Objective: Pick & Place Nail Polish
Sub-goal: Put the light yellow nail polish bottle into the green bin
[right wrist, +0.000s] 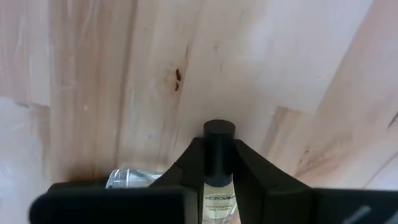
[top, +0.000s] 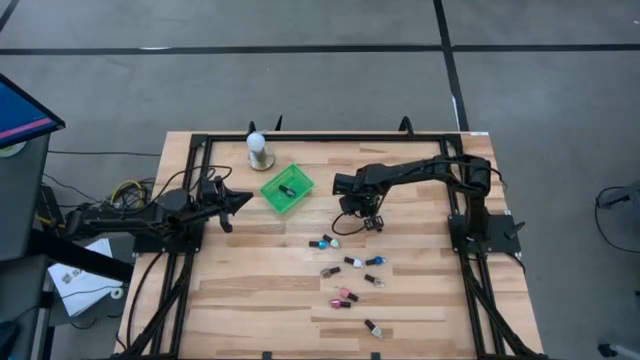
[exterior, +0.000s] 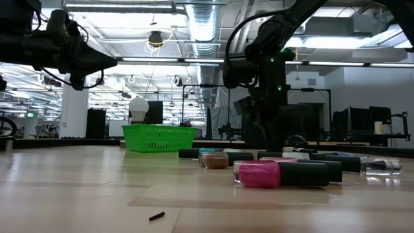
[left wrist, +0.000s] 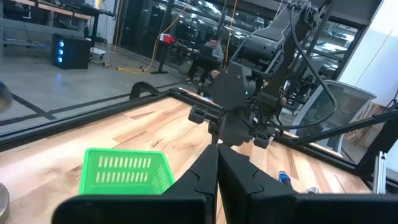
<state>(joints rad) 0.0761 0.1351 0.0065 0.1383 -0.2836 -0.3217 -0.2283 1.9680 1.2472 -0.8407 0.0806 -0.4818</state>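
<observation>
My right gripper point(top: 352, 214) points down over the table's middle, shut on a nail polish bottle point(right wrist: 218, 180) with a black cap and a pale clear body. Several more nail polish bottles point(top: 345, 297) lie on their sides on the wood nearer the front; a pink one point(exterior: 260, 174) lies closest in the low view. One bottle point(top: 287, 190) lies in the green mesh basket point(top: 275, 196). A clear bottle point(right wrist: 134, 178) lies on the table right beside the held one. My left gripper point(top: 238, 203) is shut and empty, held above the table left of the basket. My right gripper pinches the bottle between its two fingers at the black cap point(right wrist: 219, 138). The fingers come from above, pointing down, and cross the bottle. The cap's end sticks out past the fingers. I cannot tell whether it is clear of the table.
A white ball on a round base point(top: 257, 148) stands behind the basket at the far left. A black frame point(top: 320, 138) runs along the table's far edge and sides. Bare wood lies left of the scattered bottles point(top: 250, 280). A small dark scrap point(exterior: 156, 215) lies near the front edge.
</observation>
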